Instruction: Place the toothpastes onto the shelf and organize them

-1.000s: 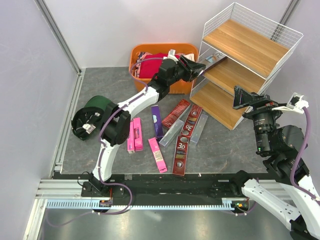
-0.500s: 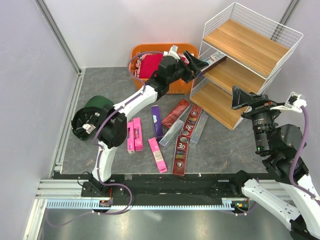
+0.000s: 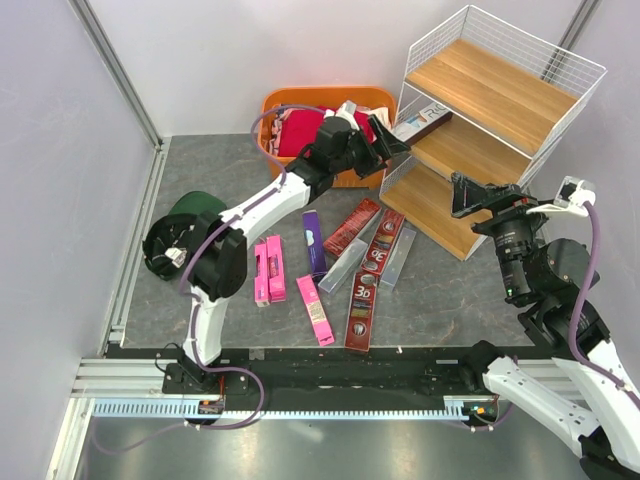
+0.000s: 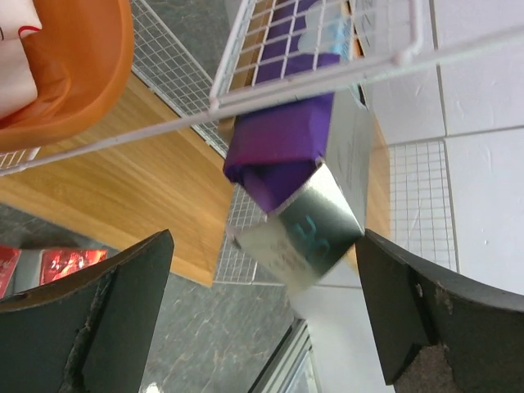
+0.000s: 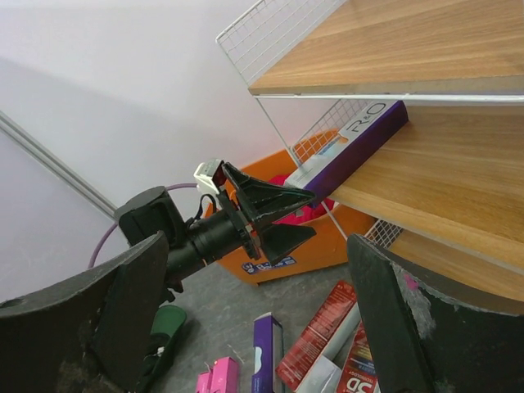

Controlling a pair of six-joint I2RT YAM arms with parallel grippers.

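Left gripper (image 3: 393,150): you had its jaws spread wide at the left side of the shelf (image 3: 490,90), gripping nothing.
Purple box (image 3: 423,124): lay on the middle board, near end poking out past the wire (between the fingers, apparently touching neither).
Right gripper (image 3: 460,195): jaws wide, empty, in the air before the lower boards.
Other boxes (image 3: 362,300): scattered on the table (image 3: 200,170).

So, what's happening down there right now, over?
Left gripper open at the shelf; right gripper open, empty. Purple toothpaste box on middle board, end overhanging. Other boxes wait on table.
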